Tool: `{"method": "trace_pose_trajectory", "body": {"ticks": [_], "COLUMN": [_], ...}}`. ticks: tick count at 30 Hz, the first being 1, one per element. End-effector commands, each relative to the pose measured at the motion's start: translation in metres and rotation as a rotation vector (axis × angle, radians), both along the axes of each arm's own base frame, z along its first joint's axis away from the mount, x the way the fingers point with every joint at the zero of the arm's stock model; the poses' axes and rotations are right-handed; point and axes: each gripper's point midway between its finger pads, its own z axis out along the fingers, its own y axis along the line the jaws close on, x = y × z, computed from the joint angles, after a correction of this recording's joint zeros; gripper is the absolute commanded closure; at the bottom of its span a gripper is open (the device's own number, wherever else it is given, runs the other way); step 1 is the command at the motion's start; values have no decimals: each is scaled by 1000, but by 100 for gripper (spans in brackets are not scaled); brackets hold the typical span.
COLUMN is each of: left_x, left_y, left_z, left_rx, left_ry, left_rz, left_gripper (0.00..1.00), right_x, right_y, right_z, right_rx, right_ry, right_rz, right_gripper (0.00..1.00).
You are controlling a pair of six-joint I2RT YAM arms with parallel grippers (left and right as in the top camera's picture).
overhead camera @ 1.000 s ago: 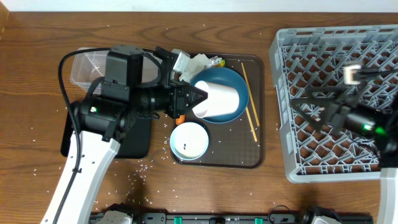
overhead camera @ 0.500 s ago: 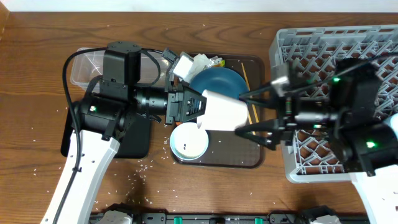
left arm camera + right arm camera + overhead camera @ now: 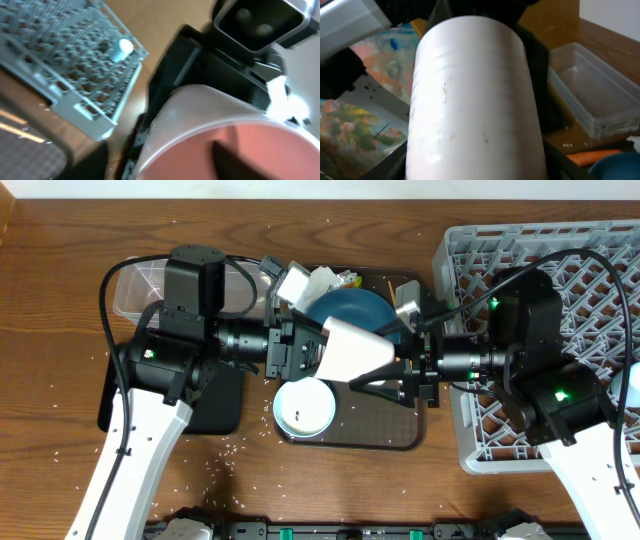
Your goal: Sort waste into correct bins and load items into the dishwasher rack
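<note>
The white-and-pink cup [image 3: 352, 352] hangs on its side above the brown serving tray, between both arms. My right gripper [image 3: 385, 366] is shut on it, a dark finger [image 3: 565, 161] pressed along each side of its white wall [image 3: 475, 100]. My left gripper [image 3: 312, 350] is open at the cup's mouth, with one finger [image 3: 237, 162] still inside the pink interior [image 3: 225, 135]. Under the cup lies the dark-blue bowl [image 3: 345, 305]. The white bowl [image 3: 304, 406] sits in front of it. The chopsticks [image 3: 392, 288] are partly hidden by my right gripper.
The dishwasher rack [image 3: 560, 260] stands at the right. A clear tub [image 3: 135, 285] and a black tray [image 3: 225, 408] lie under my left arm. A crumpled napkin [image 3: 318, 280] sits at the brown tray's [image 3: 350, 438] back. A carrot [image 3: 590, 157] shows by the tub. Rice grains [image 3: 225, 455] dot the table.
My right arm swung in from over the rack and closed its fingers around the cup. My left gripper, earlier pinched on the cup's rim, has opened.
</note>
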Motion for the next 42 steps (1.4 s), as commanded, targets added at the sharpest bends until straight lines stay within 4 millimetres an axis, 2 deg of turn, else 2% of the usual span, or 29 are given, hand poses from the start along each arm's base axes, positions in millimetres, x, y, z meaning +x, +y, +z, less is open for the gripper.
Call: {"method": "trace_pose_trajectory", "body": {"ticks": [1,2,4,7,9,13,15,25,29,36,42], "left_x": [21,28,40,48,51,52,52,46,46,45,46], "left_y": [4,6,12,19,23,26,26,27,29,33,33], "left_z": [-12,-16,-24,-26,-26,-27,-27,-35,-39,-49,-50], "left_rx": [85,115,162,180,181,183,184,203,219,260,263], "left_ry": [-33,-41,-51,-54,-52,-46,-44,7,20,50,50], "left_rz": [117,158,225,268,281,291,290,285,292,314,317], "left_gripper": [7,2,2,2,2,2,2,2,2,2,2], "right_x": [18,24,38,66,77,77,77,59,52,48,50], "right_y": [-18,-25,-47,-106,-158,-253,-279,-440,-489,-551,-576], "right_z": [2,-1,-10,-36,-59,-84,-85,-87,-101,-136,-178], "right_rx": [-55,-74,-129,-241,-310,-355,-338,-79,34,141,247], "right_ry": [-30,-16,35,184,323,500,524,653,722,807,955], "right_rz": [-172,-227,-381,-735,-1007,-1378,-1465,-2026,-2165,-2274,-2279], "right_gripper": [52,52,52,46,45,49,49,51,51,43,43]}}
